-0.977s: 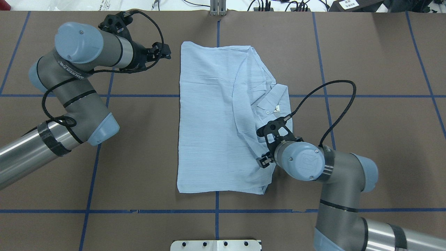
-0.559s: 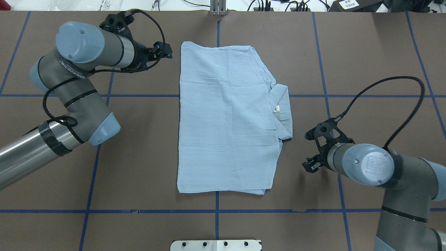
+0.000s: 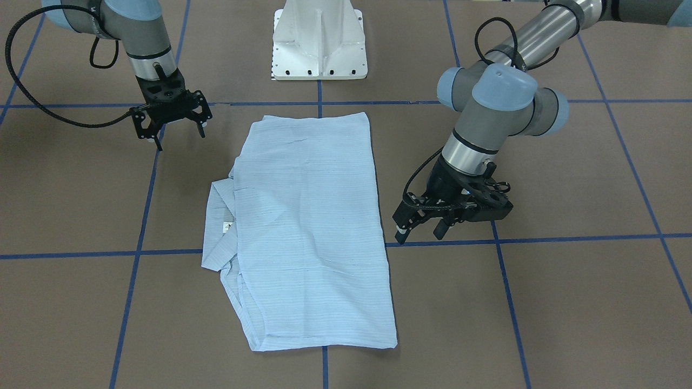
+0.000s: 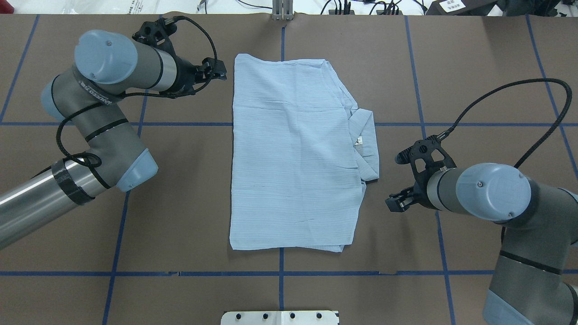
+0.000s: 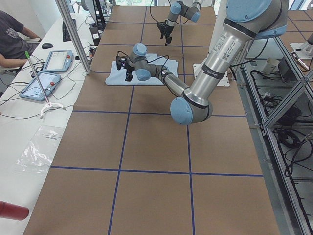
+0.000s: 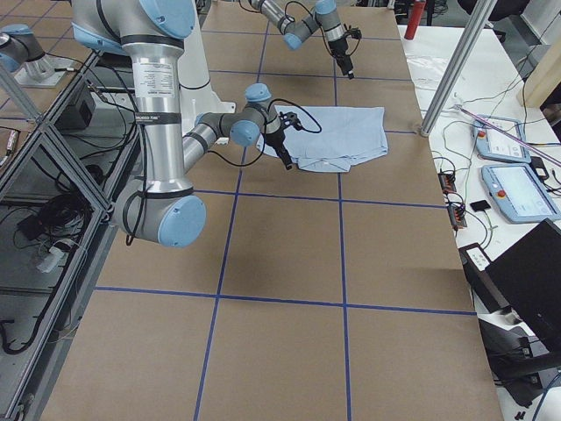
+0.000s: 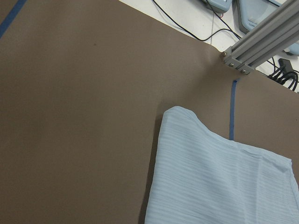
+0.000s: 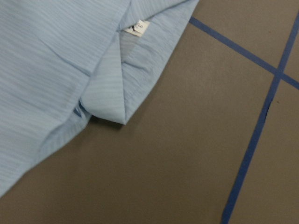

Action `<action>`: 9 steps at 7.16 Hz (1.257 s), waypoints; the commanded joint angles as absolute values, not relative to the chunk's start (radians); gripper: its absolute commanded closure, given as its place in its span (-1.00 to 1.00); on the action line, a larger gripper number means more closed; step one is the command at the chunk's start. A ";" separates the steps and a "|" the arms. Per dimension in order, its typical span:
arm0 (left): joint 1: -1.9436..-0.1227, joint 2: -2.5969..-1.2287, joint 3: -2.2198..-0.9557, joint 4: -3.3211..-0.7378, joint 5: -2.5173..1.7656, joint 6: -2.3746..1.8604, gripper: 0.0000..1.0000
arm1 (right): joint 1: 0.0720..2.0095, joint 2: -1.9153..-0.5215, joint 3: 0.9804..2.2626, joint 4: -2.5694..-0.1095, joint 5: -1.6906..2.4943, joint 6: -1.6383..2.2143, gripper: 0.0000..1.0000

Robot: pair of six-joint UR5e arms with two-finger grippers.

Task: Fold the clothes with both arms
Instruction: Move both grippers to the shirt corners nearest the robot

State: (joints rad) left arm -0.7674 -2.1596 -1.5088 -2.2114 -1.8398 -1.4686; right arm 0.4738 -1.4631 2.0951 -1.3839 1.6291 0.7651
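Observation:
The light-blue striped shirt (image 4: 293,153) (image 3: 308,227) lies folded into a flat rectangle at the table's middle. Its collar (image 4: 368,144) and white neck tag (image 4: 359,141) (image 8: 137,28) stick out on the right side. My left gripper (image 4: 219,70) (image 3: 420,232) hovers open and empty just left of the shirt's far left corner (image 7: 177,114). Off the shirt's right edge, near the collar, my right gripper (image 4: 395,203) (image 3: 175,129) is open and holds nothing. Neither wrist view shows fingers.
The brown table mat (image 4: 474,67) carries a grid of blue tape lines. The white pedestal base (image 3: 319,40) stands at the robot's edge and an aluminium post (image 4: 282,9) at the far edge. A seated person (image 5: 12,34) and tablets (image 5: 58,61) are beyond the table.
My right gripper has left the shirt's right side and moved right onto bare mat; the raised fold there now lies flat. My left gripper stayed almost still near the shirt's corner.

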 commanded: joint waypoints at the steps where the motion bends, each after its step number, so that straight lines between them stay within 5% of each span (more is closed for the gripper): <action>1: -0.694 -2.140 -1.567 -2.198 -1.916 -1.576 -1.00 | 0.500 -1.424 2.097 -1.384 1.710 0.823 -1.00; 5: -0.406 -2.052 -1.871 -1.892 -1.769 -1.793 -0.98 | 0.515 -1.411 2.097 -1.361 1.805 0.963 -1.00; 9: -0.279 -2.004 -1.855 -1.864 -1.706 -1.832 -0.94 | 0.514 -1.379 2.095 -1.356 1.813 0.986 -1.00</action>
